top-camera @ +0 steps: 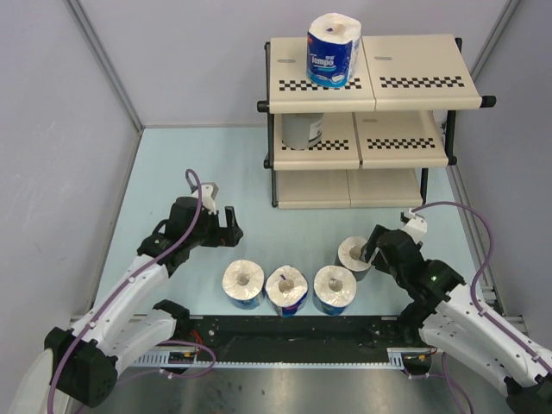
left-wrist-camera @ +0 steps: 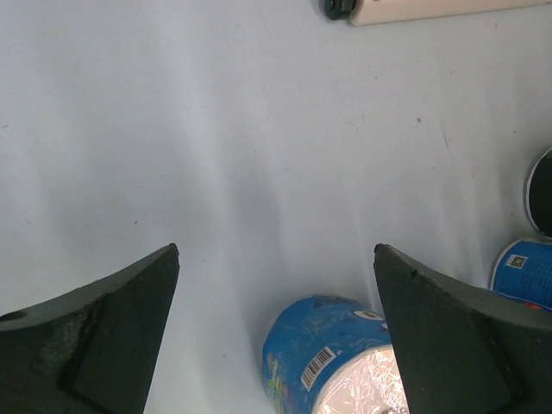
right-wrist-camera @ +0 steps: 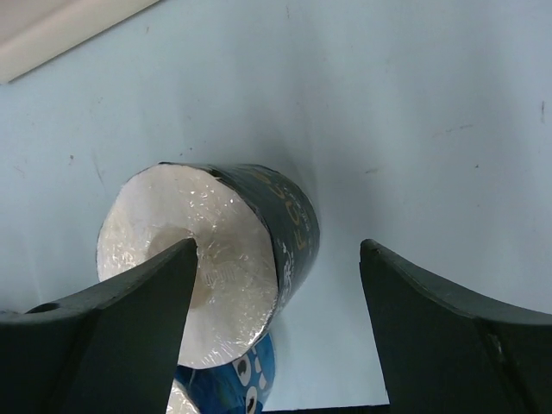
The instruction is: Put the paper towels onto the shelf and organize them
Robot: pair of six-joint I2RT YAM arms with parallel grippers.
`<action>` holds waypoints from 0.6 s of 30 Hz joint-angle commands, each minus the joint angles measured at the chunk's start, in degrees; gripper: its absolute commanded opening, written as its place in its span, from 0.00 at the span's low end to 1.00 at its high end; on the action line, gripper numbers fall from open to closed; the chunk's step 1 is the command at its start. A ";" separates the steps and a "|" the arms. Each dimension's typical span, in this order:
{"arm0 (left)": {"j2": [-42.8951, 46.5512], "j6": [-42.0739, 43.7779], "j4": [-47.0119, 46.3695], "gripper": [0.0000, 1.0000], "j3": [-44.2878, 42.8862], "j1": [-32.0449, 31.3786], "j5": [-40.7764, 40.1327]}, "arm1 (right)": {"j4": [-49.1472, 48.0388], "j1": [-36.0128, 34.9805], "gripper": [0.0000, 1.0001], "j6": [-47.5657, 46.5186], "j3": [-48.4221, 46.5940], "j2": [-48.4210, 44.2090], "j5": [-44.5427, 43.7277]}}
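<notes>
The shelf [top-camera: 414, 82] stands at the back right. One blue Tempo roll [top-camera: 333, 50] stands on its top tier at the left, and a grey roll [top-camera: 302, 129] on the middle tier below. Three blue-wrapped rolls [top-camera: 243, 283] [top-camera: 286, 290] [top-camera: 335, 288] stand in a row near the front. The dark-wrapped roll [top-camera: 354, 255] stands just behind the right one. My right gripper [top-camera: 375, 246] is open beside it; in the right wrist view the left finger [right-wrist-camera: 129, 319] hangs over the dark roll [right-wrist-camera: 216, 250]. My left gripper [top-camera: 220, 226] is open and empty above the leftmost blue roll [left-wrist-camera: 336, 362].
The light blue table [top-camera: 216, 172] is walled by grey panels left and right. The shelf's bottom tier [top-camera: 345, 185] holds nothing. A shelf foot [left-wrist-camera: 414, 9] shows at the top of the left wrist view. A black rail [top-camera: 293, 332] runs along the near edge.
</notes>
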State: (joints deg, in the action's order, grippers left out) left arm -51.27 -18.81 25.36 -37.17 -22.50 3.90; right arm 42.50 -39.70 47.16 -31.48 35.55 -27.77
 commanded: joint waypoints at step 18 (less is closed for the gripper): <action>-0.24 0.88 -1.11 1.00 -1.50 -0.35 1.11 | -7.16 -0.29 0.52 3.39 2.48 2.78 2.37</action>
State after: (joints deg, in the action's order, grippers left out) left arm -51.40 -18.81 25.36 -37.17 -22.50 3.90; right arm 37.54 -39.81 50.52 -28.93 41.28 -24.62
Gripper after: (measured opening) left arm 0.996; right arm 0.565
